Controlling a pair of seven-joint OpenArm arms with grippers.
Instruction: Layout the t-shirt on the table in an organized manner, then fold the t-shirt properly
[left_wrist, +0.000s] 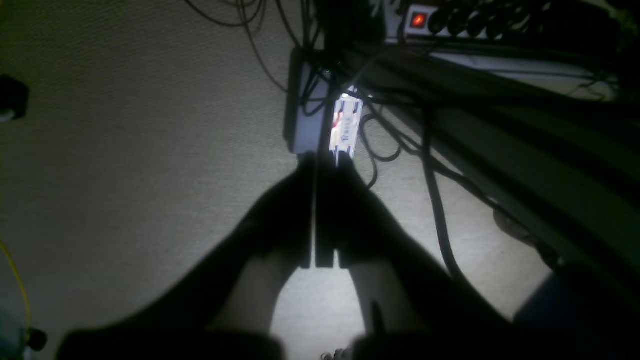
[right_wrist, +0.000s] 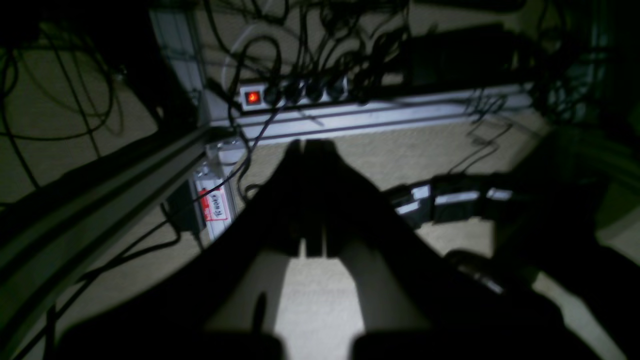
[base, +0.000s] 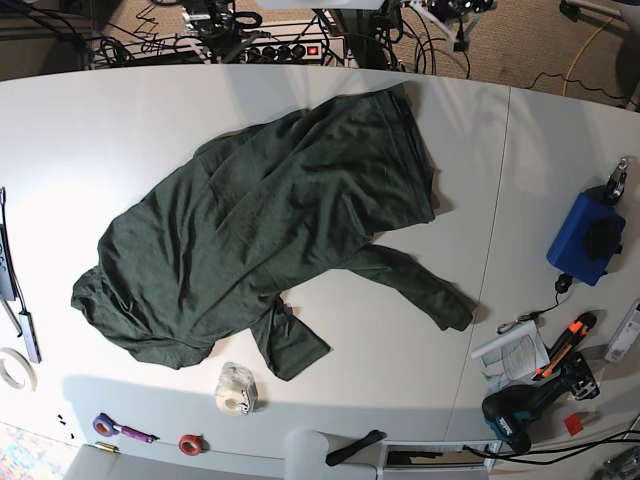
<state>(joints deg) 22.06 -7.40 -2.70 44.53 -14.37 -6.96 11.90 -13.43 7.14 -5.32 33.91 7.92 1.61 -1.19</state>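
The dark green t-shirt (base: 270, 230) lies crumpled and slanted across the middle of the white table (base: 120, 130), one sleeve stretched toward the right front and another bunched at the front edge. The ends of both arms show at the top edge of the base view. In the left wrist view my left gripper (left_wrist: 320, 161) is shut with nothing in it, hanging over beige carpet and cables. My right gripper (right_wrist: 306, 146) is likewise shut and empty above the floor, near a metal frame. The t-shirt and table are out of both wrist views.
On the table are a blue box (base: 585, 238), a drill (base: 520, 410), papers (base: 510, 355), a clear tape roll (base: 236, 390) and small tape rolls (base: 190, 443). Under the grippers are a power strip (right_wrist: 295, 92), tangled cables (left_wrist: 435, 200) and a frame beam (right_wrist: 75, 215).
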